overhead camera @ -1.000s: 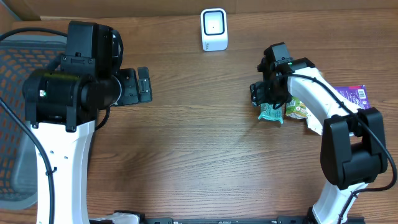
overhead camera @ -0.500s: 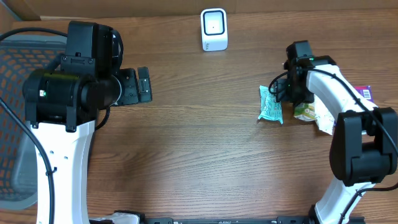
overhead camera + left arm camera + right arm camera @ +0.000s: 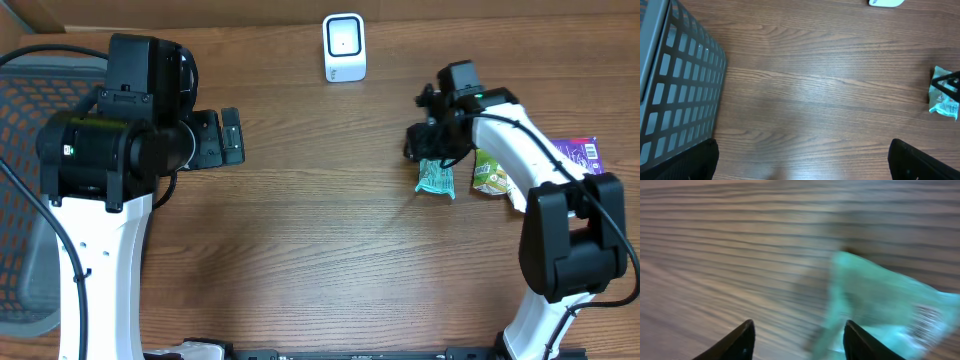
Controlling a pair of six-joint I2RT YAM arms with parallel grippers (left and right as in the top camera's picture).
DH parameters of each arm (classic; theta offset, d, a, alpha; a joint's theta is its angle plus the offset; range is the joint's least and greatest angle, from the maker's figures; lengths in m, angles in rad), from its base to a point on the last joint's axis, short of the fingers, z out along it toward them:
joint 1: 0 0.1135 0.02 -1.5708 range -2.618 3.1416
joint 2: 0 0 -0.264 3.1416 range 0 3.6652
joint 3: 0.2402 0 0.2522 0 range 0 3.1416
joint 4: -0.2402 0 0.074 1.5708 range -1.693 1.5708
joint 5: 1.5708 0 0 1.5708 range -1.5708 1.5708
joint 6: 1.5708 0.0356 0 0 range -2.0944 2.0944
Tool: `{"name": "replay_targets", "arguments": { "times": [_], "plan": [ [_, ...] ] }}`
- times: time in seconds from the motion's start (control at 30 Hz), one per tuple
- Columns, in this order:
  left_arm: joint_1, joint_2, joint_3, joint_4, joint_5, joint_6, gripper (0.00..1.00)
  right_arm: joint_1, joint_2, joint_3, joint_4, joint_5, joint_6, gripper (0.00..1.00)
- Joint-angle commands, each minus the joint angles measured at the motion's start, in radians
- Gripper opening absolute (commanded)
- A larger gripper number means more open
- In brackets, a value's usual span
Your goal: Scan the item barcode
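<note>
- A grey mesh basket [image 3: 22, 215] sits at the table's 9 o'clock edge, probably there to take items once they are scanned.
- The left gripper [image 3: 222, 138] hovers just at 3 o'clock of the basket. Its fingers are spread wide and hold nothing, as if parked clear of the work.
- A white barcode scanner [image 3: 344, 47] stands at the 12 o'clock edge with its window facing up, so an item has to be lifted up to it.
- The item to scan, a teal snack packet [image 3: 436, 178], lies flat on the wood at about 3 o'clock, well apart from the scanner.
- The right gripper [image 3: 428, 150] hangs over the packet's 12 o'clock end. In the blurred wrist view its fingers stand apart with bare wood between them and pinch nothing, and the packet lies ahead by the right finger. It looks lined up for a pick.
- A green packet [image 3: 487, 172] lies just at 3 o'clock of the teal one.
- A purple packet [image 3: 575, 155] lies farther out, partly under the arm. Both seem to be waiting for their turn.
</note>
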Motion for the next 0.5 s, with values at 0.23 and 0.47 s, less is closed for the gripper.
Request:
{"name": "replay_targets", "arguments": {
  "times": [0.23,0.47],
  "plan": [
    [0.000,-0.001,0.003,0.001,-0.003,-0.014,0.99,0.055,0.047,-0.032,0.056,0.071,0.109,0.42],
    [0.000,-0.001,0.003,0.001,-0.003,-0.014,1.00,0.029,0.054,-0.032,0.021,0.250,0.183,0.43]
  ]
}}
